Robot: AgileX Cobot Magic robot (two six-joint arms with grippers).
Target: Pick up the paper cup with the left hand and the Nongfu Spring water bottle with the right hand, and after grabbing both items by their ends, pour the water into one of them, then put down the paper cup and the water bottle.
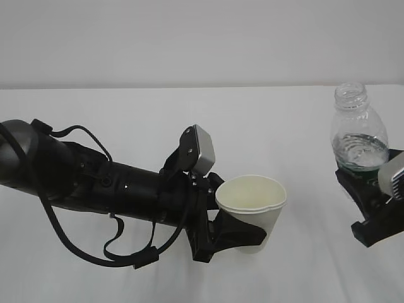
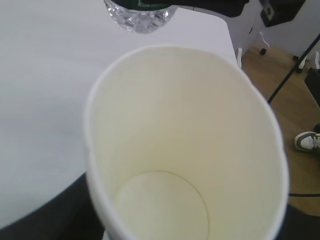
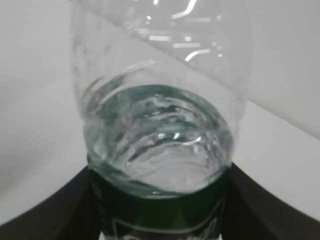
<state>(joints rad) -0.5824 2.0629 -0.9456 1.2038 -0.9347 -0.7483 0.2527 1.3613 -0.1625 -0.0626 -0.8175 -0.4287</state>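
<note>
The cream-white paper cup (image 1: pixel 251 205) is held upright in the air just right of centre, with my left gripper (image 1: pixel 243 235) shut round its lower half. The left wrist view looks down into the cup (image 2: pixel 185 140), and its inside looks dry. At the right edge, the Nongfu Spring water bottle (image 1: pixel 358 129) is upright with no cap on its neck and partly filled with water. My right gripper (image 1: pixel 369 189) is shut on its dark green label band. The right wrist view shows the bottle (image 3: pixel 160 100) between dark fingers (image 3: pixel 50 210). Cup and bottle are well apart.
A white table (image 1: pixel 158 113) runs back to a plain white wall. In the left wrist view the bottle's base (image 2: pixel 142 15) shows beyond the cup. Past the table's right edge are a wooden floor (image 2: pixel 265 85), a shoe (image 2: pixel 307 141) and stand legs.
</note>
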